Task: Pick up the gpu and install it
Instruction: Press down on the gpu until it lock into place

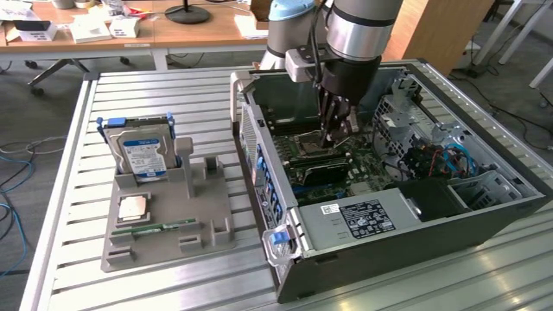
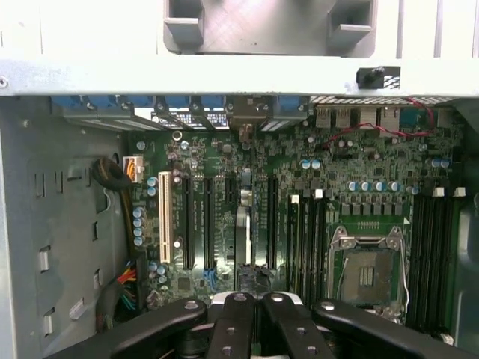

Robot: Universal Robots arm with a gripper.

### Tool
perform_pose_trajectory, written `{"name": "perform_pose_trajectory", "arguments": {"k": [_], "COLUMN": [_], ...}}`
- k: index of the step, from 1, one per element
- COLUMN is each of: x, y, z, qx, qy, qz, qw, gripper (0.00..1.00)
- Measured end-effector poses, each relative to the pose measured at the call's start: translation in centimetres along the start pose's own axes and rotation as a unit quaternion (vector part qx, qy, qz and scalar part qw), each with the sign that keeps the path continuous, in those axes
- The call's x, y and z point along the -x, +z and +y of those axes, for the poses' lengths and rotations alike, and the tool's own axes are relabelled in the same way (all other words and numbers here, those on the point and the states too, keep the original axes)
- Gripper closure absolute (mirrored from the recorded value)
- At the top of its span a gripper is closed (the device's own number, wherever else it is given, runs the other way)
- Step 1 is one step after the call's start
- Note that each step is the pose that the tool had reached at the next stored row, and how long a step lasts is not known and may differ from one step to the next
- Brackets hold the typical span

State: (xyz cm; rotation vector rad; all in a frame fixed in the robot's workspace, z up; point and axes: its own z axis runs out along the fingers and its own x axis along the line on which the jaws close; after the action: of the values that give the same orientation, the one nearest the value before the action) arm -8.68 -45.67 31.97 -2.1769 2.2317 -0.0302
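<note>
The gripper (image 1: 335, 137), closed on the card (image 2: 241, 239), is inside the open computer case (image 1: 484, 220), over the motherboard (image 2: 344, 172)

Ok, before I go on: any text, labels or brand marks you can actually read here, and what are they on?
No text reads clearly enough to quote.
Hard drive in the grey holder: blue and white label, print too small to read.
Power supply in the computer case: dark label with white lines and a small white sticker, both unreadable.
Motherboard: white markings only, too blurred to read.
</note>
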Motion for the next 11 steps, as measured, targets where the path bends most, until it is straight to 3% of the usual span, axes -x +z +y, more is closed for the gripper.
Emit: {"name": "perform_pose_trajectory", "arguments": {"k": [11], "x": [0.0], "y": [2.00], "z": [0.06], "qx": [0.0000], "qy": [0.000], "qz": [0.0000], "qw": [1.0000], "gripper": [0.89]}}
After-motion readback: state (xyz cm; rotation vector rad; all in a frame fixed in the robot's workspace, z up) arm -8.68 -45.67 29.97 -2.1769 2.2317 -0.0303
